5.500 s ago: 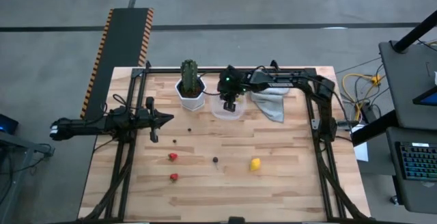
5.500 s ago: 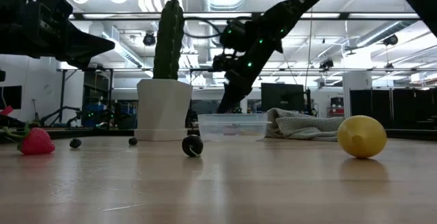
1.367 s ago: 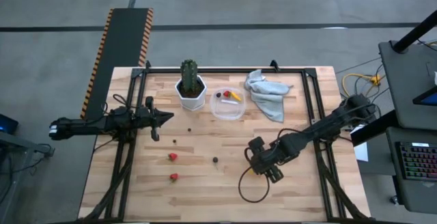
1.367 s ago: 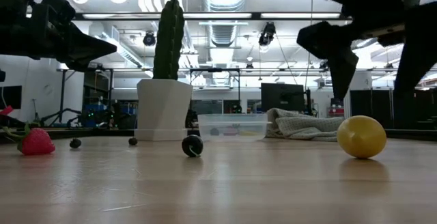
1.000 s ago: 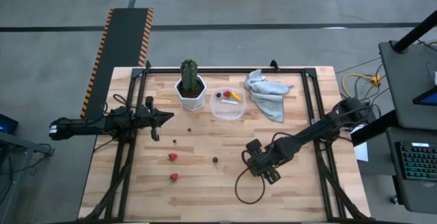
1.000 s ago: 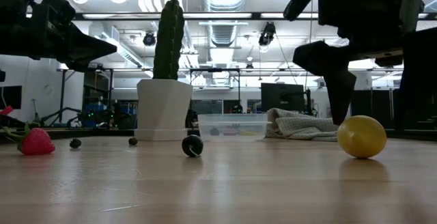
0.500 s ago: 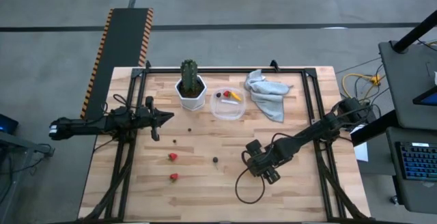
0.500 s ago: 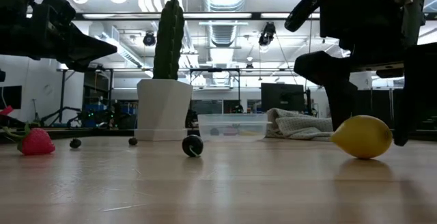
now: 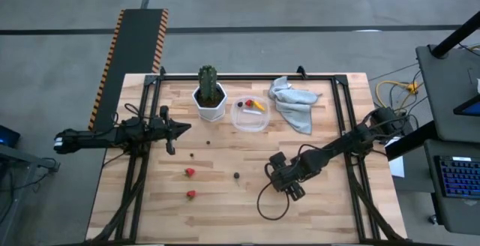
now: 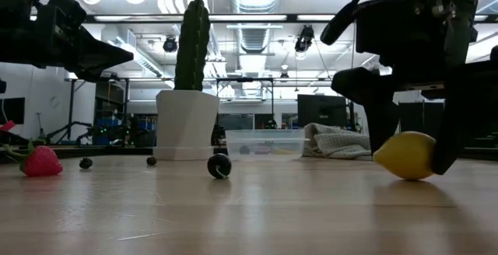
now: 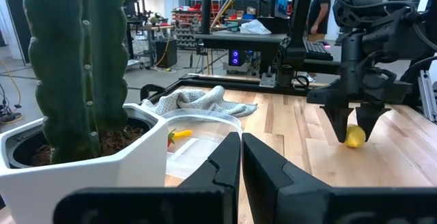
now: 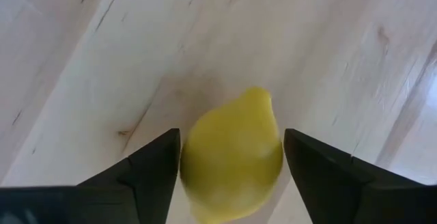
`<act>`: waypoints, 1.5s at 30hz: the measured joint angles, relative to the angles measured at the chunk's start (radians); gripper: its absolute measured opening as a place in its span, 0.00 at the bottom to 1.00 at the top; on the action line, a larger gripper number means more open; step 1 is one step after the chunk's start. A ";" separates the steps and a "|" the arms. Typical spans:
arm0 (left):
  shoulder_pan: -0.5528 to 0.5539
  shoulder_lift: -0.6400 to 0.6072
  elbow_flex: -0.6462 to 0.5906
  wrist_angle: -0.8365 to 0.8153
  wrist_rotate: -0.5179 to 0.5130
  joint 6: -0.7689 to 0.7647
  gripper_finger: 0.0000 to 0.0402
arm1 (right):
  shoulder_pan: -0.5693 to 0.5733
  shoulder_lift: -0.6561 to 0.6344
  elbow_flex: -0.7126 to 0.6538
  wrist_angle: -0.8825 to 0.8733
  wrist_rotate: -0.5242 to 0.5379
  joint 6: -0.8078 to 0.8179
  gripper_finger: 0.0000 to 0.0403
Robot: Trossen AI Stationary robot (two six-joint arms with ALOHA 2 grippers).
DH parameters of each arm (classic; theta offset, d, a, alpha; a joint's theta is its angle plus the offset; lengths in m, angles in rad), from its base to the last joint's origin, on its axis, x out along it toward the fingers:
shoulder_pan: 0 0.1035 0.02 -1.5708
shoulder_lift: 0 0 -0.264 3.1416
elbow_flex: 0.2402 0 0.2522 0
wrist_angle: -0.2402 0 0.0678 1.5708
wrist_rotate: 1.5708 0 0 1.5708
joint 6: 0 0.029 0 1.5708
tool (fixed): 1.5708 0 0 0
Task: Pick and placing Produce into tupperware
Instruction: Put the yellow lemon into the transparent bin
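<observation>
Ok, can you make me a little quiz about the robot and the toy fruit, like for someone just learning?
1. True or false: the right gripper has its fingers on either side of the lemon.
2. Which thing stands in the white pot? A) cactus B) cloth C) strawberry
3. Fill in: the left gripper is ____.

Key: 1 true. 2 A, the cactus. 3 shut.

yellow lemon [image 12: 232,157], green cactus [image 10: 192,45], red berry [image 10: 43,162]
</observation>
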 joint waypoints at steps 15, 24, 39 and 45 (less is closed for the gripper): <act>0.000 0.002 0.000 0.000 0.000 0.000 0.00 | 0.001 0.000 -0.008 0.005 -0.002 0.008 0.52; 0.000 0.002 0.000 -0.001 0.000 0.000 0.00 | 0.001 0.000 -0.008 0.005 0.005 0.023 0.49; 0.000 0.002 0.000 0.000 0.000 0.000 0.00 | -0.101 -0.018 0.065 -0.009 0.162 -0.057 0.49; 0.000 0.002 0.000 0.001 0.000 0.000 0.00 | -0.238 -0.071 0.111 -0.004 0.162 -0.148 0.49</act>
